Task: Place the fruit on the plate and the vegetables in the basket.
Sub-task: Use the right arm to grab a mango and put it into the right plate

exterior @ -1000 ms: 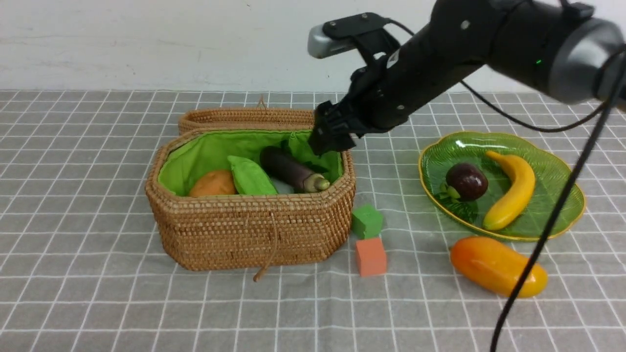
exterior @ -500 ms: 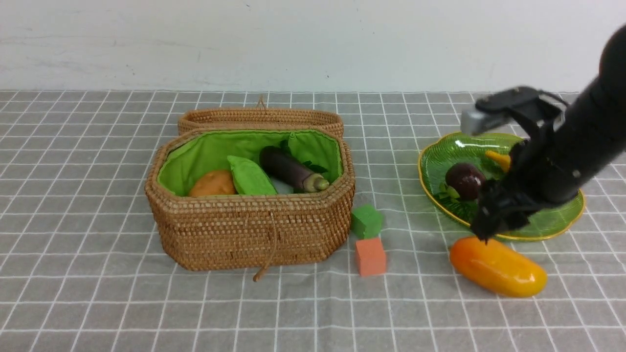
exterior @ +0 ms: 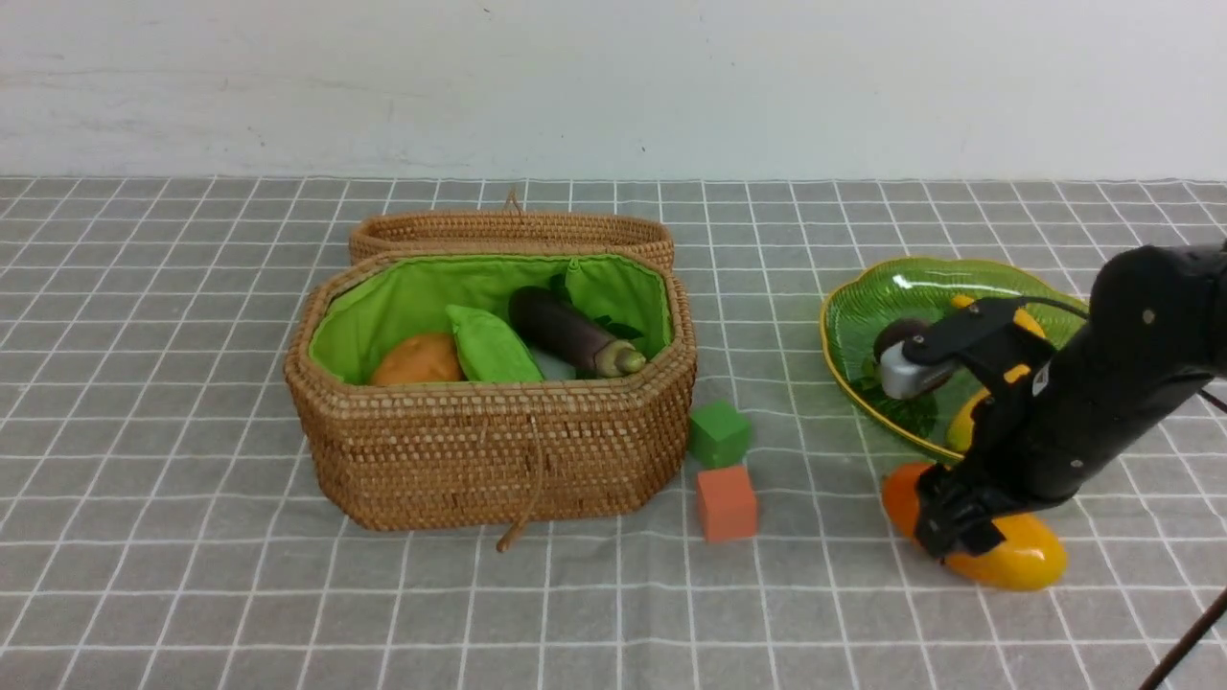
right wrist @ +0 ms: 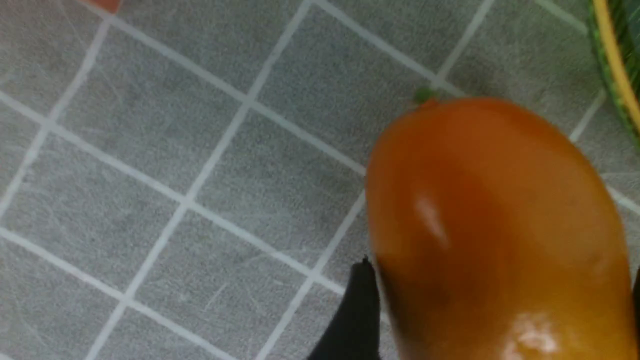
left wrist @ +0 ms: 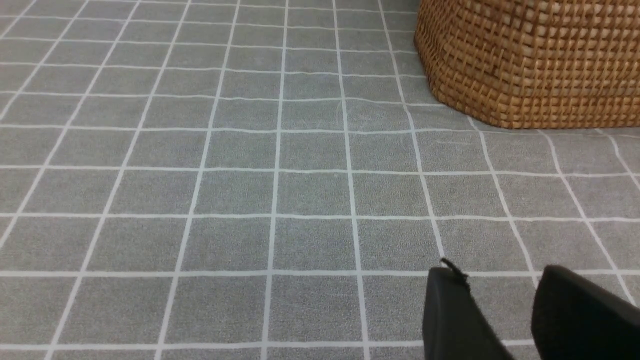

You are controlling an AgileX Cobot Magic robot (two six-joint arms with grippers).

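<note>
My right fingers (exterior: 949, 532) apart, straddling mango (exterior: 1016, 556) across its width; long axis left-right on counter; plate (exterior: 863, 297) just behind.

My left fingers (left wrist: 530, 320) far off by basket (left wrist: 530, 65), slightly apart, empty.

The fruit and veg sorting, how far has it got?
Nearly finished. The potato, cucumber and eggplant lie in the basket; the mangosteen and banana are on the plate. The right gripper straddles the mango, jaws wide, not yet lifted. Only the mango remains outside.

green cube (exterior: 719, 433) | orange cube (exterior: 727, 503) just nearer | grey checked cloth (exterior: 192, 575)
</note>
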